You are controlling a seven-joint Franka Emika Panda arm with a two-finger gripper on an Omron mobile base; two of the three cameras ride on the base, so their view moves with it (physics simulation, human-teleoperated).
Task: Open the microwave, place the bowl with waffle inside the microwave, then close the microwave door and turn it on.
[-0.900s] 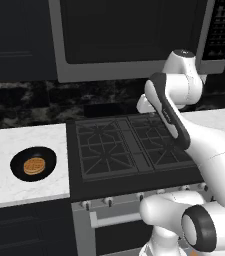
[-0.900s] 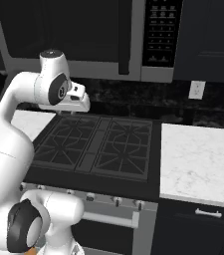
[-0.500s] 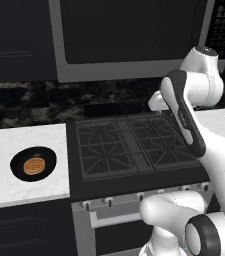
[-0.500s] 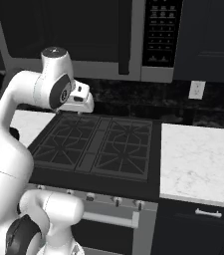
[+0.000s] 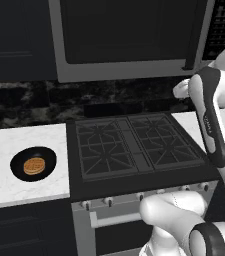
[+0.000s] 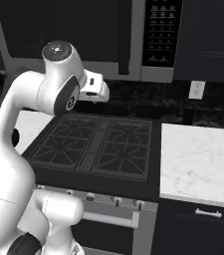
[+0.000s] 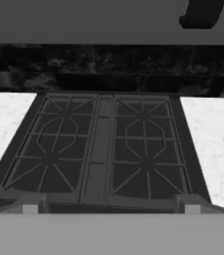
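The microwave (image 5: 129,40) hangs above the stove with its door (image 6: 58,30) closed. The door's black vertical handle (image 5: 189,35) is on the right edge, beside the button panel (image 6: 159,30). On the left counter sits the black bowl (image 5: 33,164), holding the golden waffle (image 5: 34,165). My gripper (image 7: 111,210) hovers over the stove's front part, below the microwave and far to the right of the bowl. It is open, with nothing between its widely spread fingertips (image 7: 30,209). The handle's lower end (image 7: 203,12) shows up and to the right in the hand view.
The black gas stove (image 5: 134,145) lies under the hand. White marble counters flank it on the left (image 5: 14,145) and right (image 6: 198,159). Dark cabinets (image 6: 208,35) stand beside the microwave, and an outlet (image 6: 196,89) is on the backsplash.
The arm has swung to the right over the stove and risen a little, bringing the hand closer to the microwave's handle side. Bowl and door have not moved.
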